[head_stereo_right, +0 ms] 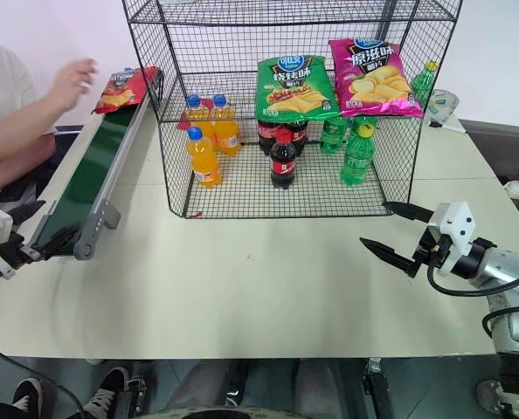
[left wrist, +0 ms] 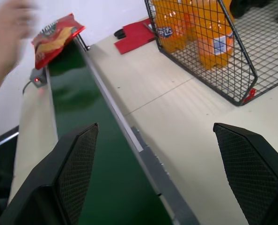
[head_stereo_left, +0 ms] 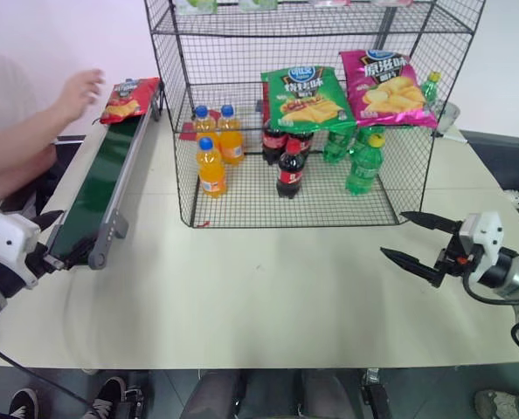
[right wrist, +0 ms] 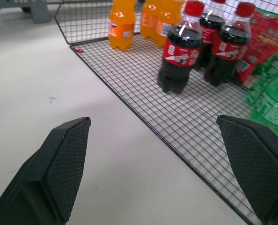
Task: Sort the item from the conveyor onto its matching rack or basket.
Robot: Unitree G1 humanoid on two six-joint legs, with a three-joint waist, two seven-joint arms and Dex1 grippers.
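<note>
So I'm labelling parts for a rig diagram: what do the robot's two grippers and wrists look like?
Each gripper has two black, pointed, wedge-shaped fingers with cross-hatched inner pads. Behind the right gripper sits a white boxy housing, then a grey metal forearm with a black cable looping beneath. The left gripper has the same white block with two small dark holes.

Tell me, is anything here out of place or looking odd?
Mostly no. The bottles stand upright in the rack, and nothing is spilled. Two things stand out: a person's hand hovers beside the red bag at the conveyor's far end, and a flat red thing lies on the table beside the rack.
</note>
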